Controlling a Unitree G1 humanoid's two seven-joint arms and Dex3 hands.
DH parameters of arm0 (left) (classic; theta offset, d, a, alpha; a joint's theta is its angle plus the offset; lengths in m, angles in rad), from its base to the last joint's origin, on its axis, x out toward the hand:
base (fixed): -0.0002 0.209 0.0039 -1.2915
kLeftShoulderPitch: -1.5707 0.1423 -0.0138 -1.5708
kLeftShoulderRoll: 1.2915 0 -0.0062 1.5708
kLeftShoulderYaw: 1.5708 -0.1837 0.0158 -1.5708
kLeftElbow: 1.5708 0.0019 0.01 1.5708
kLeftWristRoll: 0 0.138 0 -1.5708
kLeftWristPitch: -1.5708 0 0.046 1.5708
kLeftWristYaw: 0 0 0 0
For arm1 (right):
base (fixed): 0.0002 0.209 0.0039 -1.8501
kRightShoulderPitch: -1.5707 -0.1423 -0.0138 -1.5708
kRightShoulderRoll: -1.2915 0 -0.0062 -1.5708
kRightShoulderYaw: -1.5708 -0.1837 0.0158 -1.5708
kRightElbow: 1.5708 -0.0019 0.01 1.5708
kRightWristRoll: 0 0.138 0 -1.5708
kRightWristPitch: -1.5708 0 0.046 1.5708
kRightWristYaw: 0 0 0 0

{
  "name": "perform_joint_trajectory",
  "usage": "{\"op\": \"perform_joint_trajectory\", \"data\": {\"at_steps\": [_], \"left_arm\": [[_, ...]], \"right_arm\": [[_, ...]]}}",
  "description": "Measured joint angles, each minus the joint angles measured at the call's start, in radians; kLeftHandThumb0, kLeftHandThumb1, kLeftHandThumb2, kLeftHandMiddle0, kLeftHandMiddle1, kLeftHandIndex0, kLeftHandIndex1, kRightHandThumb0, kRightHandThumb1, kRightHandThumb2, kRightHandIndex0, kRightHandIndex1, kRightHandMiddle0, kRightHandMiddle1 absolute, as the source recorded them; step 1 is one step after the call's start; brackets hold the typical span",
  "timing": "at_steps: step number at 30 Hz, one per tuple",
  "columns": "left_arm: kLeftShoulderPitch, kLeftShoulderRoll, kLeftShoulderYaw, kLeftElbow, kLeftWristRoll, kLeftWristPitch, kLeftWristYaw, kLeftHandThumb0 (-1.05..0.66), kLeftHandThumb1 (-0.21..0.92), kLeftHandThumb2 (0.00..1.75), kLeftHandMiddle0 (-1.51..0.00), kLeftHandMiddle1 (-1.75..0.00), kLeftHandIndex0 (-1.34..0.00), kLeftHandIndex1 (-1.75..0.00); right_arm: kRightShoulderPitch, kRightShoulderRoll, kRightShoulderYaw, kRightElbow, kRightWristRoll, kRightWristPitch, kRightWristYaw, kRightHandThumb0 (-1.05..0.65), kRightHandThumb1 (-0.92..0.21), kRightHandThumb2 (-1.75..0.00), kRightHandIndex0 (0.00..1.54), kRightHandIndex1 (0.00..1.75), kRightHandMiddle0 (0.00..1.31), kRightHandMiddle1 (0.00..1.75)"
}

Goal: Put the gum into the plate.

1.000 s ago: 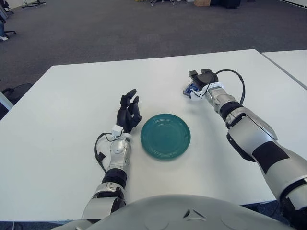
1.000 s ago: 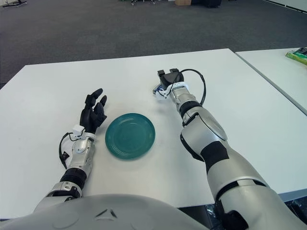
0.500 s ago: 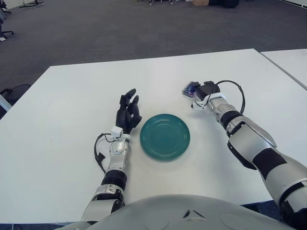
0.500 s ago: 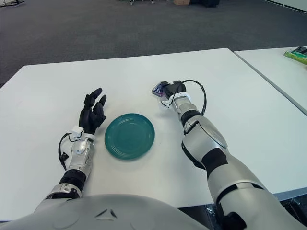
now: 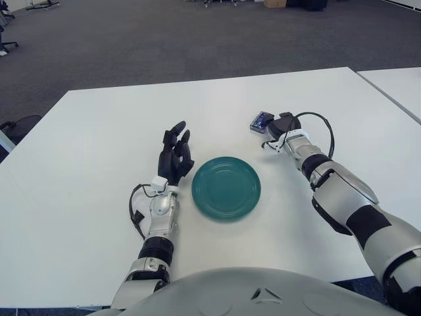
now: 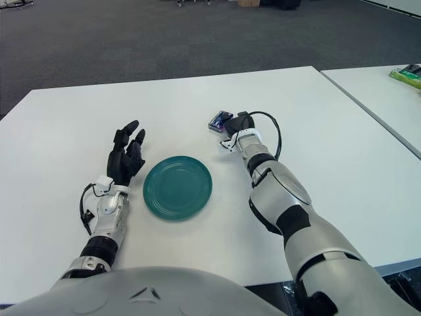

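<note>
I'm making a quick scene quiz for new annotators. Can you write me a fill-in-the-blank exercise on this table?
1. The gum pack is held by the robot's ____ hand.
2. The plate on the table is ____ in colour.
3. The left hand shows to the ____ of the plate.
4. The plate has ____ in it.

Missing words: right; green; left; nothing
</note>
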Motion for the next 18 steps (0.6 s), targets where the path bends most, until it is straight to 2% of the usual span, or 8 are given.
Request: {"op": "perform_joint_trajectory", "data": {"at_steps": [5,11,18], "left_arm": [[0.01,0.0,-0.012,-0.013,0.0,0.001,0.017,-0.82,0.92,0.71,-0.48,-0.02,-0.05,-0.81],[0.017,0.0,-0.022,-0.024,-0.003,0.005,0.022,-0.82,0.92,0.7,-0.48,-0.02,-0.05,-0.81],[0.023,0.0,-0.031,-0.029,-0.009,0.005,0.022,-0.83,0.92,0.7,-0.48,-0.02,-0.03,-0.8]], "right_arm": [[0.004,-0.009,0.019,-0.003,-0.008,-0.004,0.0,-0.63,-0.92,-0.51,0.38,0.02,0.0,0.61],[0.002,-0.022,0.049,-0.008,-0.028,-0.029,0.003,-0.63,-0.92,-0.52,0.42,0.02,0.0,0.59],[-0.01,-0.076,0.12,-0.022,-0.085,-0.106,0.004,-0.66,-0.92,-0.61,0.53,0.06,0.0,0.57]]}}
